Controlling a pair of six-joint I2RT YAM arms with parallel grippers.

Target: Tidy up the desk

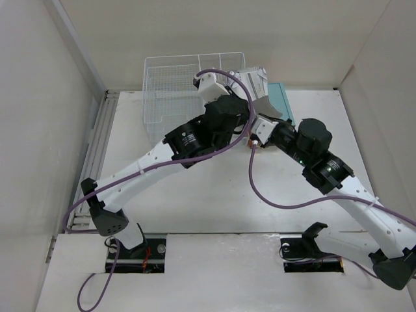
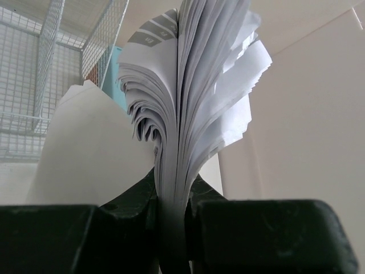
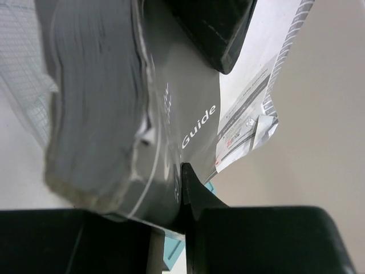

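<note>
The matte white surface (image 1: pixel 195 208) lies under both arms. Seen from overhead, the white wire-mesh rack (image 1: pixel 175 84) stands at its far edge, with the grey-covered paper booklet (image 1: pixel 255 81) held aloft beside it. The left hand (image 2: pixel 173 197) clamps the fanned pages. The right hand (image 3: pixel 171 228) pinches the cover, and only its wrist view shows "Guide" printed there.

I see a paper booklet (image 2: pixel 194 103), its grey cover faintly glossy. Beside it, the rack (image 1: pixel 170 88) is white-coated wire mesh. The desk (image 1: pixel 195 201) looks matt, smooth white.
</note>
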